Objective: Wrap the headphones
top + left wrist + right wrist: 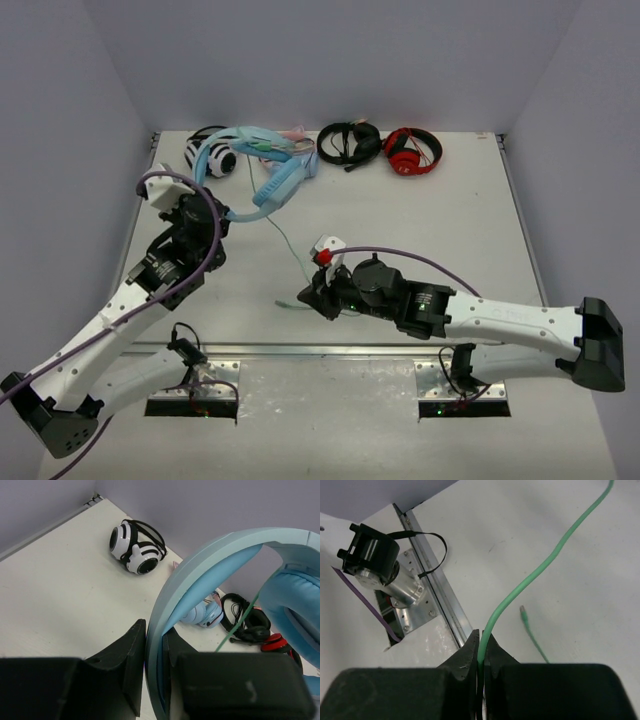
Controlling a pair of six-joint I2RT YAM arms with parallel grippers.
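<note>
Status: left gripper [152, 635] is closed down tight on the headband [200, 565] of the headphones [262, 170]. Jaws sit on either side of the band edge, with no gap visible. Judging by the task, this arm is the anchor, holding the frame fixed so the cord has something to go round.

Right gripper [480, 642] is pinched almost closed on the cable [545, 565], which comes up out of the fingertip slot. It grips well short of the free end, and the plug [522, 610] lies on the tabletop [450, 220] below it. Likely reason: holding there gives a long run to wind.

Location: headphones are toward the far-left corner of the tabletop, just in front of the row along the far edge: white-and-black headset [212, 155], black headset [350, 143], red-and-black headset [412, 152]. Right gripper is mid-table near the near edge, well apart from the left one, with the cable running slack between them.

Look: all light blue, with a wide band that is smooth outside and a deeper blue inside. Cup [295, 605] is round and padded. Cable is thin, pale green and kinked, with no turns round the band yet. Can't tell whether the lower cup touches the tabletop.
</note>
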